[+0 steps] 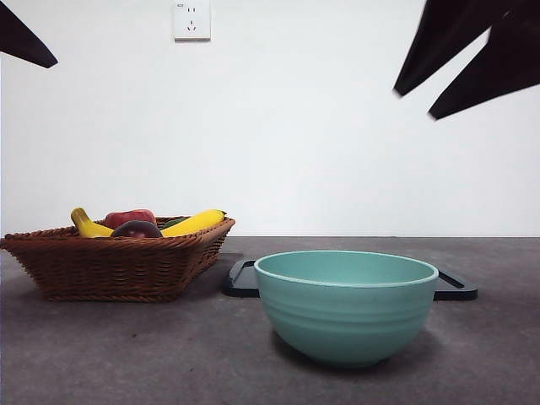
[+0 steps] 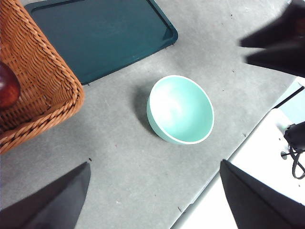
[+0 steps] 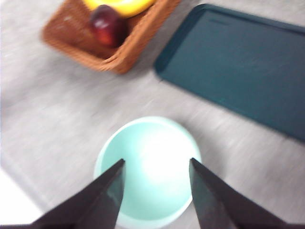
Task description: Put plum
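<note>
Right end effector (image 3: 155, 186), jaws spread & empty above bowl (image 3: 147, 167); plum (image 3: 107, 25) in basket (image 3: 112, 59) looks smooth, firm, prob slippery, so grip across its widest middle.

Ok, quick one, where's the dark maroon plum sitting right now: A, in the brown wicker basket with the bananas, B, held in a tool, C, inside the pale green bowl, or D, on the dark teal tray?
A: the glossy dark maroon plum lies in the brown woven wicker basket beside a yellow banana, while the pale green bowl holds nothing and both tools hang open.
</note>
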